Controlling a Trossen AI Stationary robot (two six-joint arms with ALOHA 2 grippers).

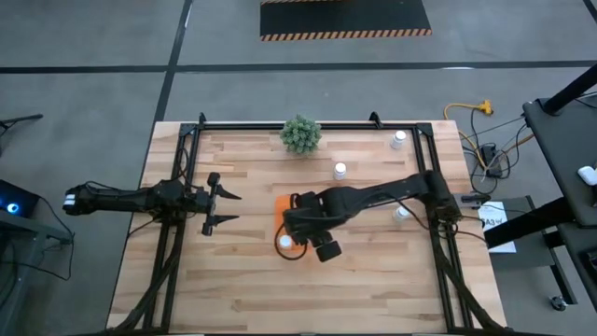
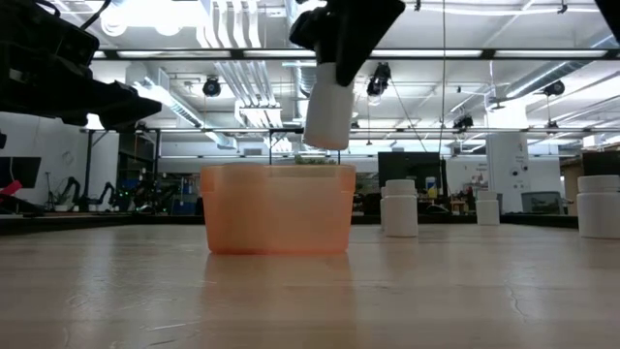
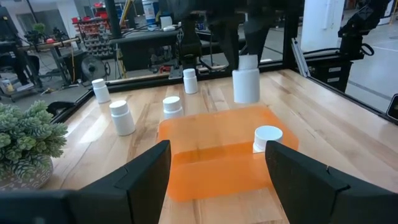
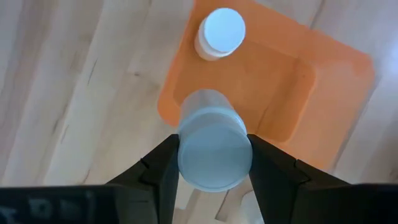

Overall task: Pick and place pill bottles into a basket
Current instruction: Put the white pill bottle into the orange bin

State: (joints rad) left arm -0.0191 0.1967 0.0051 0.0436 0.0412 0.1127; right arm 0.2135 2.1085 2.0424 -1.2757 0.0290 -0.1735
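Observation:
The orange basket (image 1: 283, 207) stands near the table's middle with one white pill bottle (image 1: 284, 244) upright in its near end. My right gripper (image 4: 214, 163) is above the basket, shut on another white bottle (image 2: 327, 111) that hangs over it. My left gripper (image 1: 229, 207) is open and empty, just left of the basket, its fingers pointing at the basket (image 3: 217, 155). Other bottles stand on the table at the far right (image 1: 340, 171), (image 1: 399, 140), (image 1: 401, 213). My right gripper pinches the bottle's upper end by the cap (image 4: 214, 134) between its two fingers (image 4: 163, 168), one on each side. The fingers come from above, pointing down. The bottle hangs upright below them, its base (image 2: 326, 143) clear of the basket rim (image 2: 278, 167).
A small green plant (image 1: 300, 134) stands at the far edge of the table, beyond the basket. Black frame rails run along the left (image 1: 177, 187), right (image 1: 438, 187) and far sides. Bare wood lies toward the near edge (image 1: 298, 299).

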